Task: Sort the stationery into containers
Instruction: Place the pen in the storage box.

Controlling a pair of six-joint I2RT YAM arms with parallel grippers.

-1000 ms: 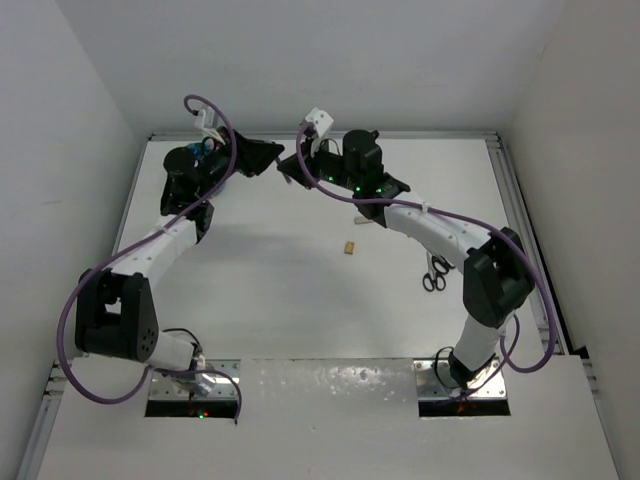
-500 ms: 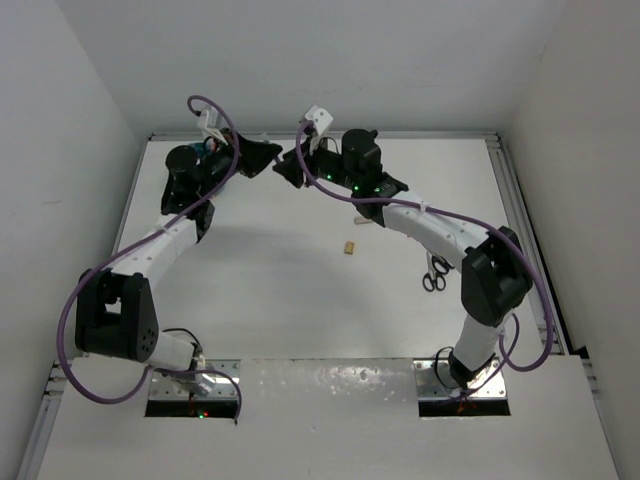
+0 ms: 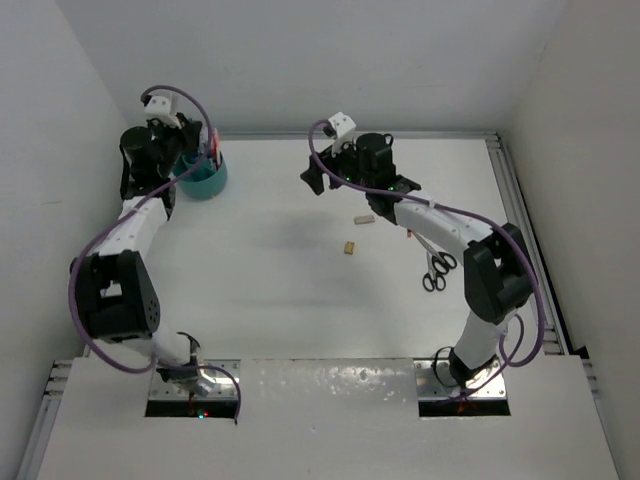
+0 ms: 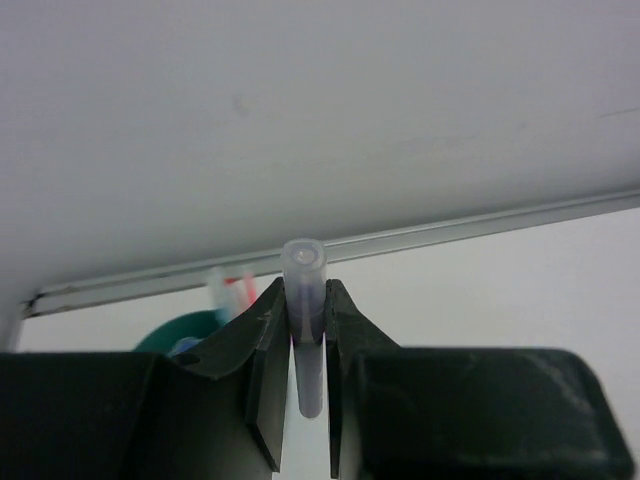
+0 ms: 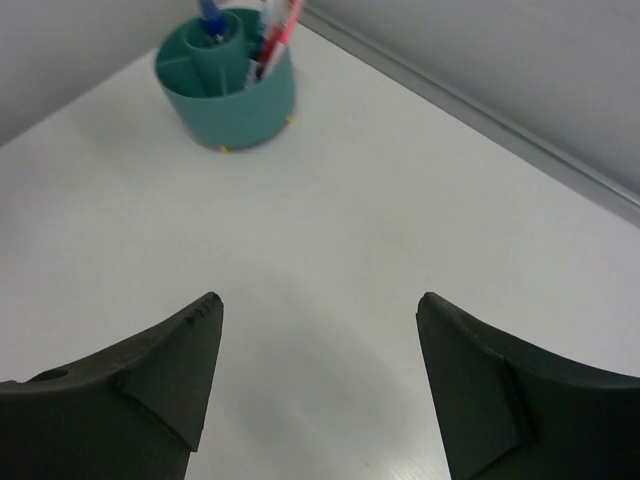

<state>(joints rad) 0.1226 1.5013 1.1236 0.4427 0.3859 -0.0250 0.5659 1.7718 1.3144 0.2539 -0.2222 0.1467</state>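
Our left jaws clamp a thin grey pen (image 4: 303, 330) near the round teal plastic tub (image 3: 203, 180) at eleven o'clock on the table (image 3: 300, 300). Our right jaws stand apart, empty. Lowered off-centre, the grey pen could strike the tub's rim or the standing red pen (image 5: 278, 35) and tip the tub.

I am looking at two arms, the left arm (image 3: 128, 235) and the right arm (image 3: 440, 228), each showing white shells between bulky black joints. Purple cables (image 3: 72, 300) are looping along both. White camera blocks (image 3: 158, 101) are capping the wrists. The right gripper (image 5: 318, 300) is showing matte dark, wedge-shaped fingers (image 5: 140, 370).
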